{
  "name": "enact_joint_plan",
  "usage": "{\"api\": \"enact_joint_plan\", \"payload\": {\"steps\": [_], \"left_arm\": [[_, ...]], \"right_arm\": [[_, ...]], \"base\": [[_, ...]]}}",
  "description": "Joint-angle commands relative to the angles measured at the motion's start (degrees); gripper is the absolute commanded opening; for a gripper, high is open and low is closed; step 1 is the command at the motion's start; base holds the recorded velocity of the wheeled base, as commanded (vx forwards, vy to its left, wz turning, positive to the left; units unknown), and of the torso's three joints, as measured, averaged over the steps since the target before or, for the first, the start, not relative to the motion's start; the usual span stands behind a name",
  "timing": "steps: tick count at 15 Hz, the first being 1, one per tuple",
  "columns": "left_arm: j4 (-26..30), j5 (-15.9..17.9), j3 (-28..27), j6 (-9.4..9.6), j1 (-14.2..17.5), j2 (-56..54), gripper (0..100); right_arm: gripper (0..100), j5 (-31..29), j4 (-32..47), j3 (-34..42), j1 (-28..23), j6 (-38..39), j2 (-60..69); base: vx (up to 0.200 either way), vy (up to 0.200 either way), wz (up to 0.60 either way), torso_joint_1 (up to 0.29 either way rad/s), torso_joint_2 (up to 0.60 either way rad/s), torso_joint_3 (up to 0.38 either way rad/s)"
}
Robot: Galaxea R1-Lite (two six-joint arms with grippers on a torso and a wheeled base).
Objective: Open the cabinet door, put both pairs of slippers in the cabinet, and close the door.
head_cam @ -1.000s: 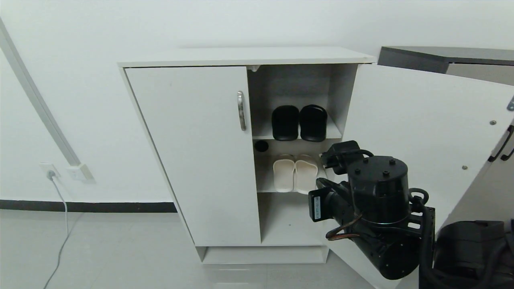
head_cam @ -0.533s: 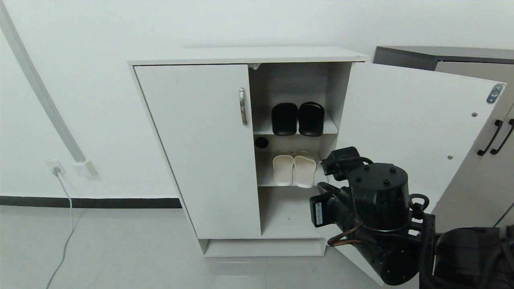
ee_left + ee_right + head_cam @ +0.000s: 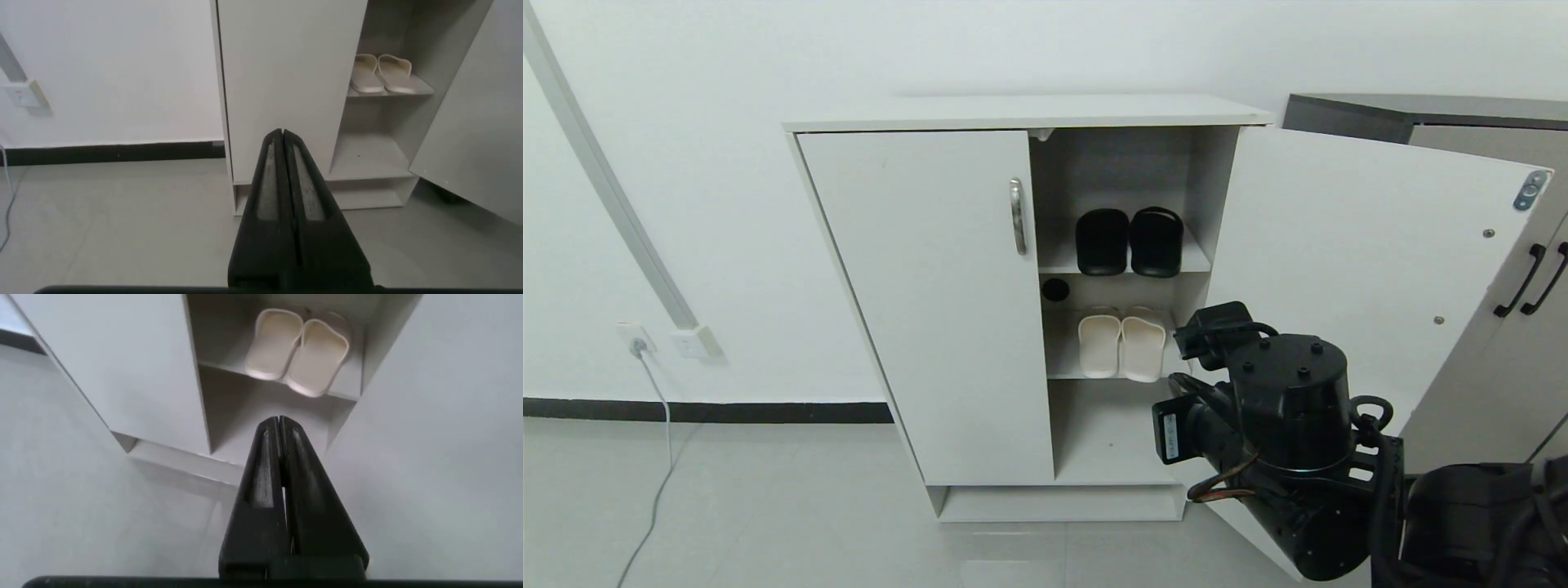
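- Two grippers sit nearest, each with its fingers pressed together and nothing held between them.
- In its own wrist view the left gripper [image 3: 282,140] hangs above the grey floor [image 3: 122,220], with its tip in front of the foot of the closed left door [image 3: 286,73].
- The right gripper [image 3: 279,425] is held low before the open half of the cabinet, just beside the inner face of the swung-out right door [image 3: 458,457], and points at the compartment under the pale pair.
- From the head view, the right arm [image 3: 1282,425] shows low on the robot's right, in front of the bottom edge of the right door [image 3: 1347,253], which stands wide open.
- The white cabinet [image 3: 1029,110] stands on the floor against the wall [image 3: 727,65]; its left door [image 3: 931,302] is shut, with a metal handle [image 3: 1016,216] upright at its inner edge.
- Inside the open half, the white slippers [image 3: 1121,347] lie side by side on the middle shelf.
- The black slippers [image 3: 1129,242] lie side by side on the shelf above them.
- A small dark round spot [image 3: 1054,290] shows at the left of the space between the two shelves; what it is cannot be told.
- Farther right, behind the open door, stands a grey cabinet [image 3: 1478,392] with two black handles [image 3: 1535,278].
- On the wall to the left are a socket [image 3: 631,341] with a cable [image 3: 654,457] hanging to the floor, and a slanted duct [image 3: 605,188].
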State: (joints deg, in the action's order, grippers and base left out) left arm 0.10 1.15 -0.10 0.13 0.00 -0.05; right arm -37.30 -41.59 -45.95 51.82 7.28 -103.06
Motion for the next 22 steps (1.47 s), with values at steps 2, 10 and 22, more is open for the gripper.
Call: {"api": "enact_joint_plan", "payload": {"steps": [2, 10, 22], "left_arm": [[0.0, 0.0, 0.0, 0.04, 0.0, 0.0, 0], [0.0, 0.0, 0.0, 0.04, 0.0, 0.0, 0], [0.0, 0.0, 0.0, 0.04, 0.0, 0.0, 0]], "right_arm": [[0, -0.1, 0.0, 0.0, -0.1, -0.1, -0.1], [0, -0.1, 0.0, 0.3, -0.1, -0.8, -0.4], [0, -0.1, 0.0, 0.5, -0.1, -0.9, -0.5]], "base": [[0.0, 0.0, 0.0, 0.0, 0.0, 0.0], [0.0, 0.0, 0.0, 0.018, -0.26, -0.245], [0.0, 0.0, 0.0, 0.138, -0.47, -0.339]]}}
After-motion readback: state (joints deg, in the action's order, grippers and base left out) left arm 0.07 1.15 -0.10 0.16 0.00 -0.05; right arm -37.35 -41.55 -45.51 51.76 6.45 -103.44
